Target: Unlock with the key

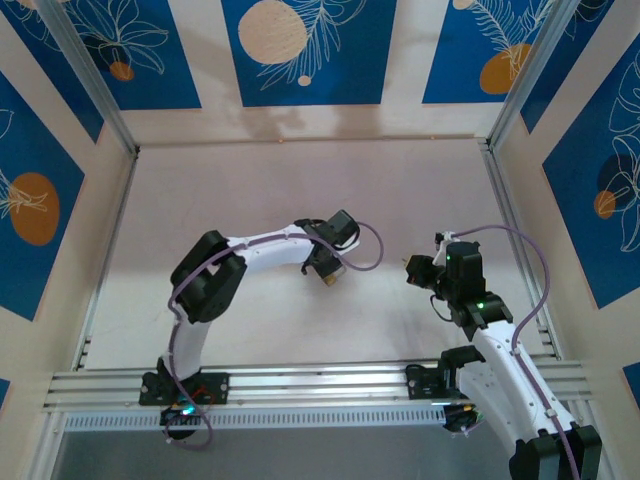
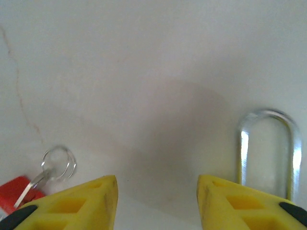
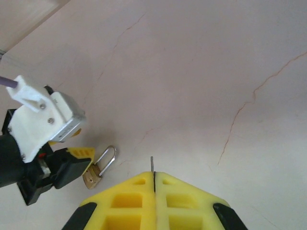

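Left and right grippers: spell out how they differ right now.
The left gripper stands open with a wide gap; the right gripper is shut tight. The left gripper holds nothing, while the right gripper pinches a thin metal strip. The left gripper is right at the padlock; the right gripper sits apart from it. Both have yellow fingers.

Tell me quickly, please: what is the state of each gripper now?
Left gripper: open, holding nothing.
Right gripper: shut on a thin metal strip, probably a key.

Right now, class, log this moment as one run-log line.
left pincer: open by padlock | right pincer: shut on thin metal blade | red-tagged key: on table
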Motion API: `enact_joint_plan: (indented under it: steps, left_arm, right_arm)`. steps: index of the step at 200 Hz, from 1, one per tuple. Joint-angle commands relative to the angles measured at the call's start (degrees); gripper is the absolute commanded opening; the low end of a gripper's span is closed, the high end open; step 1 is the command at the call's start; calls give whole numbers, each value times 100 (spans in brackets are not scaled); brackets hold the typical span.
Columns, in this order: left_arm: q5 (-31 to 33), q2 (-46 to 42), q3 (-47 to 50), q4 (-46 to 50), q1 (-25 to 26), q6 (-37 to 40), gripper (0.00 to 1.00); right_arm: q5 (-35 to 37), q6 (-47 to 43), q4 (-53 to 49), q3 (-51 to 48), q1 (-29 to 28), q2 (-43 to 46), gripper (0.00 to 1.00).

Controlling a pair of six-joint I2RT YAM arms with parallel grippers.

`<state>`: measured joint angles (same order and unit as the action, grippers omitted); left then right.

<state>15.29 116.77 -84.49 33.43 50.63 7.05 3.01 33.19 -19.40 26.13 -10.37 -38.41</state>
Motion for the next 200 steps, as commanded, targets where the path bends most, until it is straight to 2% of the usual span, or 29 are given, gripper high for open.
enact_joint_plan:
  steps: [1,33,72,96,156,200]
  left_arm:
    - [-20,-473,142,253,18,-216,47]
    - [-186,-805,623,203,86,-387,46]
    - [541,-720,750,221,96,-373,46]
    - [622,-413,661,180,96,-375,46]
    - [104,-131,512,107,122,-470,43]
    - [-443,-295,515,195,448,-711,41]
  right_arm:
    - [-107,21,-22,99,35,36,0]
    - [-120,17,-11,110,36,36,0]
    - [-151,-6,32,186,36,-37,0]
    - [-179,-14,19,238,35,-43,0]
    - [-185,-108,-116,286,34,73,0]
    - [-195,-84,-20,236,45,37,0]
